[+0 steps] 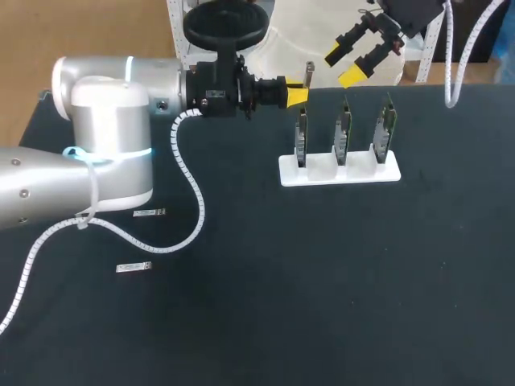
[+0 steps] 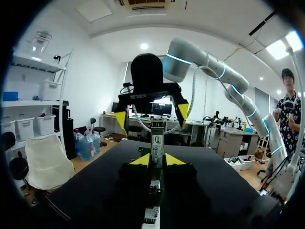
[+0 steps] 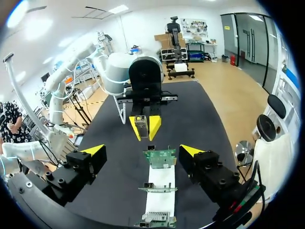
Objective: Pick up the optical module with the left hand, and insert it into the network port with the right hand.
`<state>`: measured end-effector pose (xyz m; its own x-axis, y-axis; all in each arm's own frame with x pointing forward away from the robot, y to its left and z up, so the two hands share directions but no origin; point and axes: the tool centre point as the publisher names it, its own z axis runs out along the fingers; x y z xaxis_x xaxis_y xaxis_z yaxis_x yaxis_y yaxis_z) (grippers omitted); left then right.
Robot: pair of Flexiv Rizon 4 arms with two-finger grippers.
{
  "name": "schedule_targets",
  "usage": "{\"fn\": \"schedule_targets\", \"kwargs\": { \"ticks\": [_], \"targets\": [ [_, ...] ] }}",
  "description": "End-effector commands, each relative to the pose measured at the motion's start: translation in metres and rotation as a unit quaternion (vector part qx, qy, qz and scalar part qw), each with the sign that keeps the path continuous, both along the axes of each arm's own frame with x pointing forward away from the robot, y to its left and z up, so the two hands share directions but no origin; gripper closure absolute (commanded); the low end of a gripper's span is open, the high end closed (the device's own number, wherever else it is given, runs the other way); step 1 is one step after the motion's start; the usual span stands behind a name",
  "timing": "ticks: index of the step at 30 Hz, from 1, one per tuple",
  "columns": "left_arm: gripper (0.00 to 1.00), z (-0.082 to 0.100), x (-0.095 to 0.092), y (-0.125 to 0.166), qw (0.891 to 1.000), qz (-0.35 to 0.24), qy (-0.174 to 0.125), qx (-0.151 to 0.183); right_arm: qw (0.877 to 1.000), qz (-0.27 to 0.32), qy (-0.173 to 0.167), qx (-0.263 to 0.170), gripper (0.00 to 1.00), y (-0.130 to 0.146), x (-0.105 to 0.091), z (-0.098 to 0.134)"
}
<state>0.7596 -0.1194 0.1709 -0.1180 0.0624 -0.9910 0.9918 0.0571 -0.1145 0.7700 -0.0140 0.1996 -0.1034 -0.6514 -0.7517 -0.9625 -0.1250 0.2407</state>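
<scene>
Yellow-tipped fingers (image 2: 141, 160) of the left gripper (image 1: 296, 95) are clamped on the optical module (image 2: 157, 143), which stands upright between them and pokes out past the tips. Opposite hangs the right gripper (image 3: 143, 151), fingers spread wide and holding nothing. The white stand (image 1: 322, 173) with three boards (image 1: 344, 129) sits beneath and between them. The risk, I judge, is an off-centre handover grasp that tilts the module, so it jams at the network port or shoves a board. The module's pale label carries print too small to read reliably.
</scene>
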Motion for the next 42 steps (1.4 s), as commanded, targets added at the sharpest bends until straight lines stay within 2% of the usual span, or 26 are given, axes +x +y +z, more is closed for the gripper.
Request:
{"fn": "schedule_targets", "kwargs": {
  "ticks": [1, 12, 16, 26, 42],
  "targets": [
    [1.00, -0.001, 0.000, 0.000, 1.000, 0.001, -0.001, -0.002, 0.999, -0.026, -0.023, 0.003, 0.00, 0.000, -0.016, 0.001],
    [1.00, -0.001, 0.000, 0.000, 1.000, 0.001, -0.001, -0.002, 0.997, -0.066, -0.045, 0.018, 0.00, 0.004, -0.038, 0.009],
    [1.00, -0.001, 0.000, 0.000, 1.000, 0.001, -0.001, -0.002, 0.996, -0.078, -0.047, 0.019, 0.00, 0.003, -0.040, 0.009],
    [1.00, -0.001, 0.000, 0.000, 1.000, 0.001, -0.001, -0.002, 0.989, -0.129, -0.065, 0.025, 0.00, 0.005, -0.035, 0.008],
    [1.00, -0.001, 0.000, 0.000, 1.000, 0.001, -0.001, -0.002, 0.993, -0.091, -0.066, 0.024, 0.00, 0.015, -0.013, 0.010]
  ]
}}
